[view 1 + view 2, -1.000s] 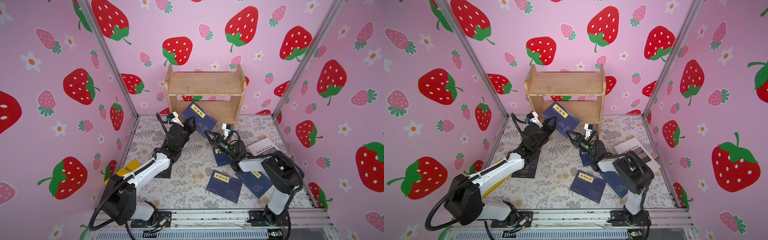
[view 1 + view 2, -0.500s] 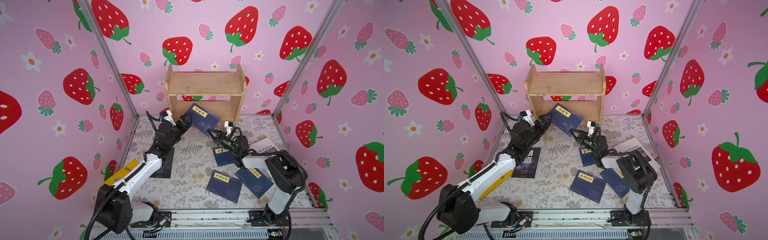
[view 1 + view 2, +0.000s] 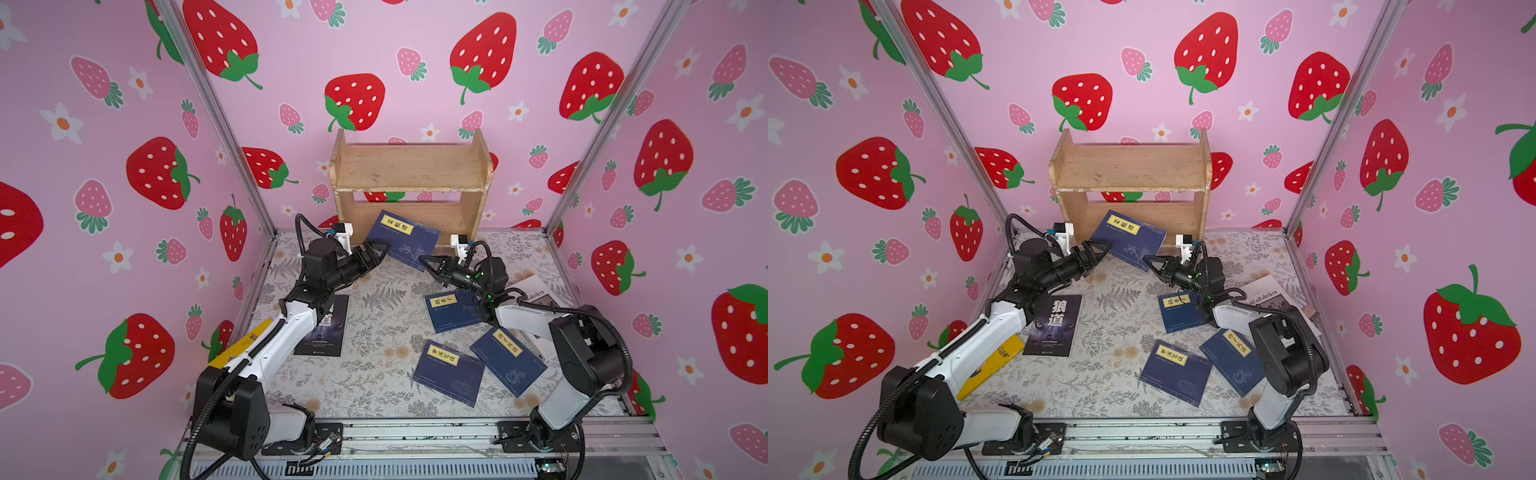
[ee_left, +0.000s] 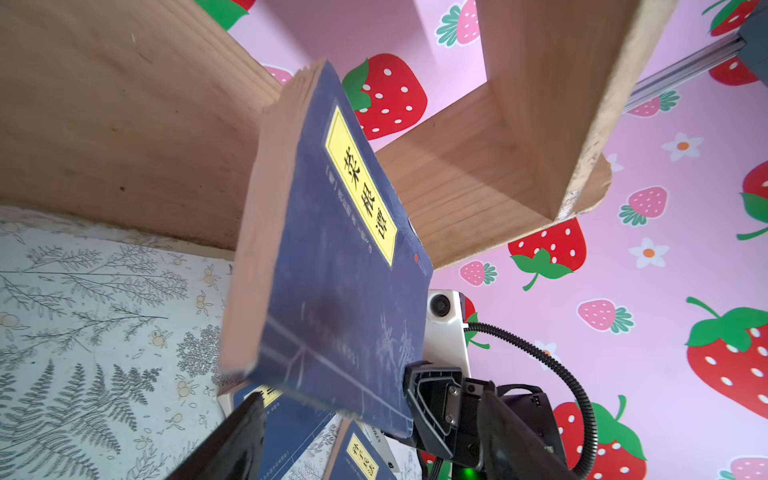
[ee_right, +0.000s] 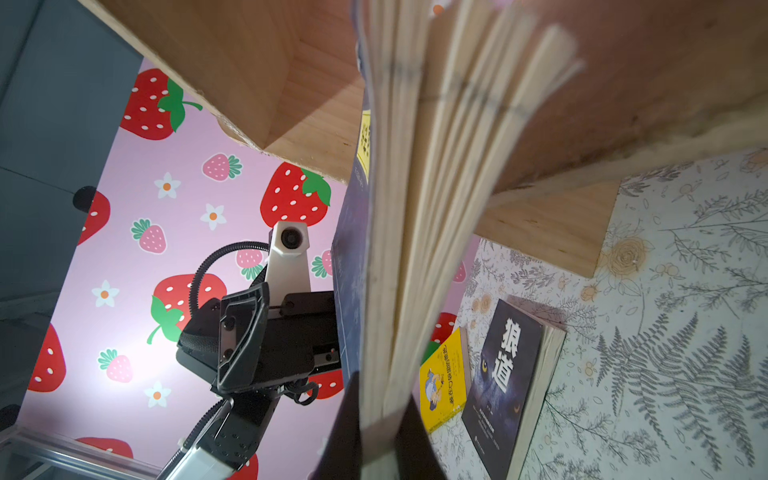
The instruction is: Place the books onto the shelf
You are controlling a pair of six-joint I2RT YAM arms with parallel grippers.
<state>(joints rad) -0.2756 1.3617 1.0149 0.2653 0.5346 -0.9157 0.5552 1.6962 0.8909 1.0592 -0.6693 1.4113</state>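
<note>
I see book (image 3: 405,243) corner-pinched by right end effector (image 3: 424,261), left end effector (image 3: 380,253) gaping — may pivot, jam against shelf (image 3: 409,166).

The shelf (image 3: 409,166) stands at the back middle. Before its lower tier a raised book (image 3: 405,241) tilts between the left gripper (image 3: 381,252) and the right gripper (image 3: 426,262). Right of centre on the mat (image 3: 374,299) lie a middle book (image 3: 451,313), a front book (image 3: 451,372) and, beside it, a right book (image 3: 509,361); the Chokladfabriken book (image 3: 536,286) lies farthest right, under the right arm (image 3: 523,320). Left, partly under the left arm (image 3: 291,324), lie a left book (image 3: 326,338) and an edge book (image 3: 243,344).
</note>
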